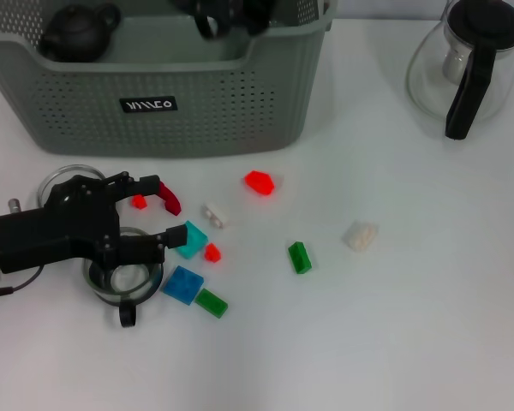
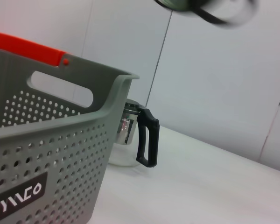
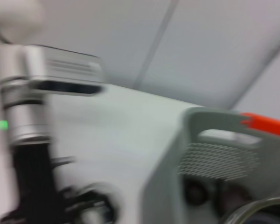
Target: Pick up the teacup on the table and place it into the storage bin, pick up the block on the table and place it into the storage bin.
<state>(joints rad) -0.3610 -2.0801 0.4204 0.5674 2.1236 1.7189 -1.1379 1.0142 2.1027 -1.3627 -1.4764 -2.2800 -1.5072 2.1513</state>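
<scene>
The grey-green storage bin (image 1: 231, 103) stands at the back left, with a dark teapot (image 1: 77, 32) inside it. My left gripper (image 1: 173, 219) lies low over the table in front of the bin, open. A cyan block (image 1: 193, 239) lies below its nearer fingertip and a small red block (image 1: 139, 202) sits by the other finger. A glass teacup (image 1: 128, 281) with a black handle stands partly under this gripper. A second glass rim (image 1: 62, 177) shows behind the arm. My right gripper (image 1: 231, 15) hangs over the bin's inside as a dark shape.
Loose blocks lie scattered: red (image 1: 259, 181), white (image 1: 212, 214), small red (image 1: 212, 253), blue (image 1: 182, 284), two green (image 1: 300, 257) (image 1: 212, 302), white (image 1: 360, 235). A glass carafe with black handle (image 1: 467, 64) stands at the back right and shows past the bin (image 2: 140, 140).
</scene>
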